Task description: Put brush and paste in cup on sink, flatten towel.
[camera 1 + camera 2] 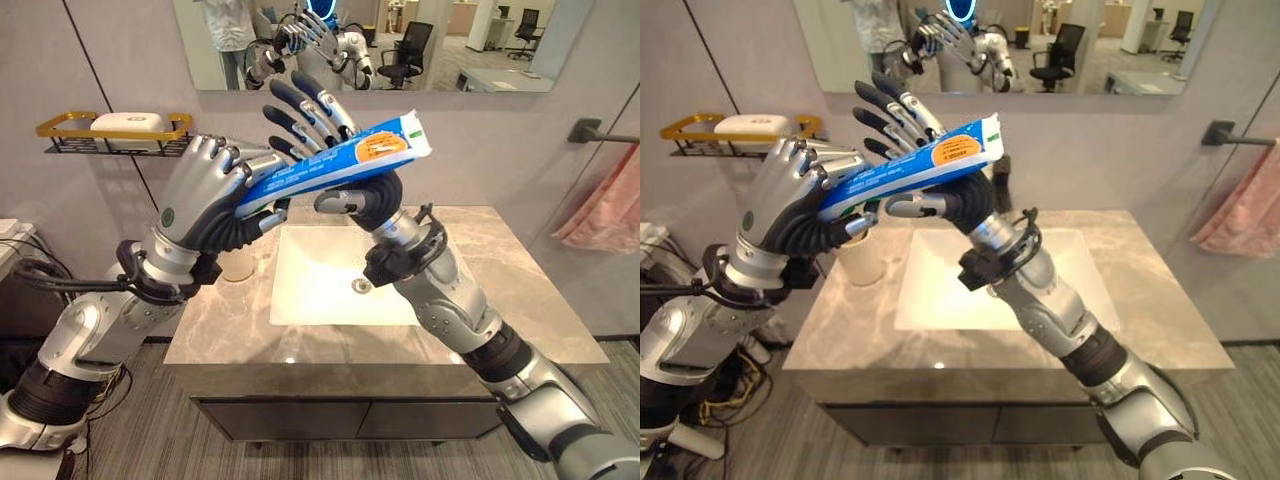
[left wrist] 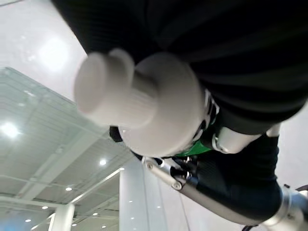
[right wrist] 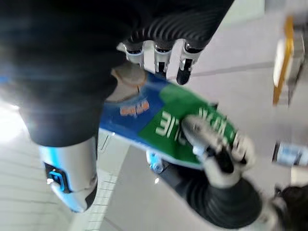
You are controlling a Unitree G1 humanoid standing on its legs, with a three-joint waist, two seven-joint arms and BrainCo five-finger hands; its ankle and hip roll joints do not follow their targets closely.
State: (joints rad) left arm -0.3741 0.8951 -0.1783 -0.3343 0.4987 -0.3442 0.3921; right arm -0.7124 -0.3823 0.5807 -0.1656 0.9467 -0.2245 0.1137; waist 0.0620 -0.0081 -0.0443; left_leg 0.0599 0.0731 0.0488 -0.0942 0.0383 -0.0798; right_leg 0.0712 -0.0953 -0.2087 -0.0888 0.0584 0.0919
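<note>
Grey stone counter (image 1: pixel 500 300) with white sink (image 1: pixel 320 280) at centre, mirror (image 1: pixel 450 50) at 12 o'clock. Pink towel (image 1: pixel 605 210) hanging on a bar at 3 o'clock. Gold shelf (image 1: pixel 60 128) at 10 o'clock, carrying a soap dish (image 1: pixel 130 124). Cup (image 1: pixel 862 255) on counter at 9 o'clock, partly hidden behind left hand (image 1: pixel 205 195). Paste (image 1: pixel 340 160) raised above sink, cap end clenched in left hand; right hand (image 1: pixel 330 140) with straight fingers behind the tube, thumb curled beneath.
</note>
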